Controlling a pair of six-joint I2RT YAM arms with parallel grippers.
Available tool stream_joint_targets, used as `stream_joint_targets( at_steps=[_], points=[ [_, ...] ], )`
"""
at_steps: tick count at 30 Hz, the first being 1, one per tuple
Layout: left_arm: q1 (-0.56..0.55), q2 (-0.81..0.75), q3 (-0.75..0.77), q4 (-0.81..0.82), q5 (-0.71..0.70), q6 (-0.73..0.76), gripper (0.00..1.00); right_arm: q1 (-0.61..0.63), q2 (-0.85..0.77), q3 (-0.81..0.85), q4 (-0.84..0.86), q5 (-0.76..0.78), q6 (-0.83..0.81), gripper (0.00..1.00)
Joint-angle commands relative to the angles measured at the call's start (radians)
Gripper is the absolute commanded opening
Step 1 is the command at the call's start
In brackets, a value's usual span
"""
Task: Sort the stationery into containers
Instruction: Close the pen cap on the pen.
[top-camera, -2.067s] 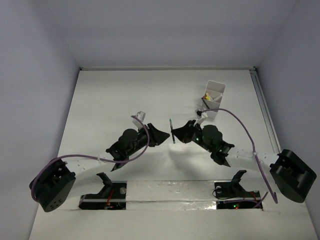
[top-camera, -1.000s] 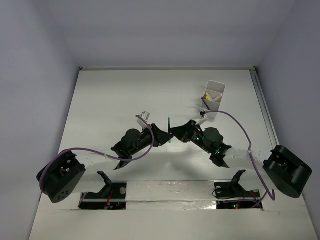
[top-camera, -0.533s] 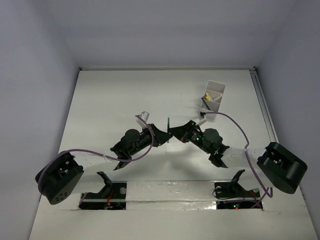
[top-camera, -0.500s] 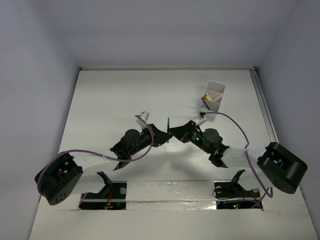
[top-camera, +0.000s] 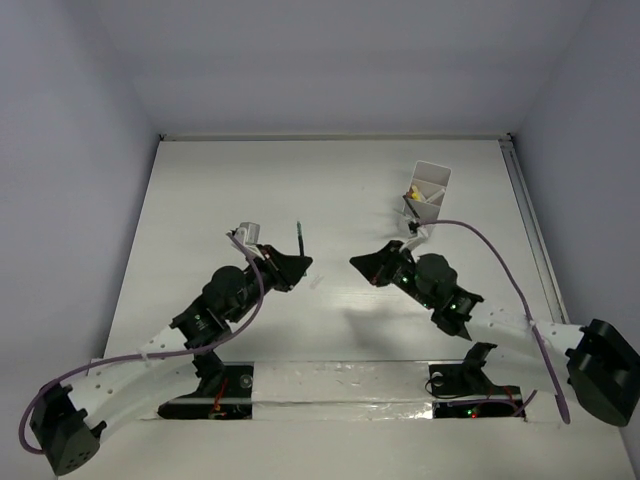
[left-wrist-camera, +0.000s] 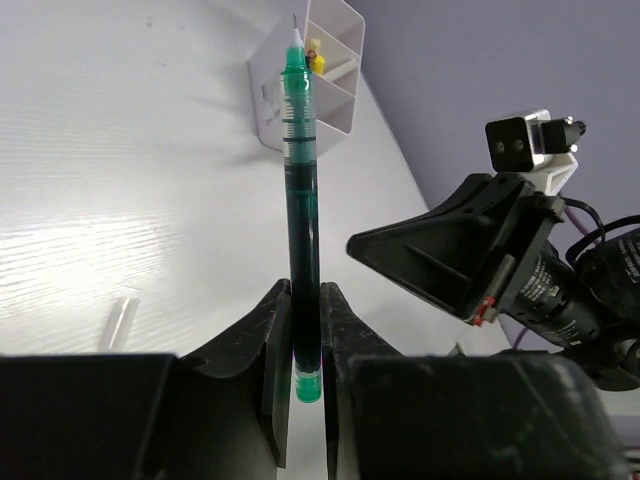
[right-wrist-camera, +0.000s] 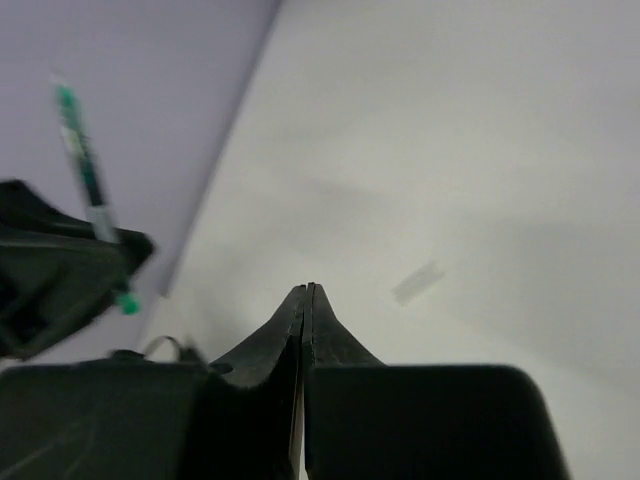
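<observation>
We note the left hand (left-wrist-camera: 305, 308) clenched on the lower end of a green pen (left-wrist-camera: 301, 190). The pen stands straight out past its fingers, tip away from the hand, off the table (top-camera: 220, 190). The right hand (right-wrist-camera: 304, 300) is pinched shut and empty, facing it and apart from the pen. The white divided box (top-camera: 437, 178) sits well beyond, far right.

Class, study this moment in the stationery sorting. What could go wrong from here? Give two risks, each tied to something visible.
1. The left gripper pinches the green pen near its bottom end, with most of its length free above, so it might pivot or slip in transit.
2. The container sits beyond the shut right gripper. Reaching across, the left arm could bump that arm or knock the box.
</observation>
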Motion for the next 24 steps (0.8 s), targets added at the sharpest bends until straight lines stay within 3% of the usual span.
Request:
stream_joint_targets(
  at_steps=[1,4,13,24],
  points=[
    [0.018,-0.072,0.074,-0.167,-0.054,0.052,0.00,0.006,0.109,0.142,-0.297,-0.063,-0.256,0.00],
    [0.027,-0.100,0.112,-0.210,-0.057,0.069,0.00,0.006,0.253,0.337,-0.514,-0.192,-0.396,0.00],
    [0.036,-0.119,0.131,-0.218,-0.054,0.109,0.00,0.016,0.568,0.572,-0.646,-0.307,-0.458,0.07],
    [0.036,-0.152,0.056,-0.155,-0.043,0.086,0.00,0.057,0.771,0.637,-0.559,-0.320,-0.420,0.07]
  ],
)
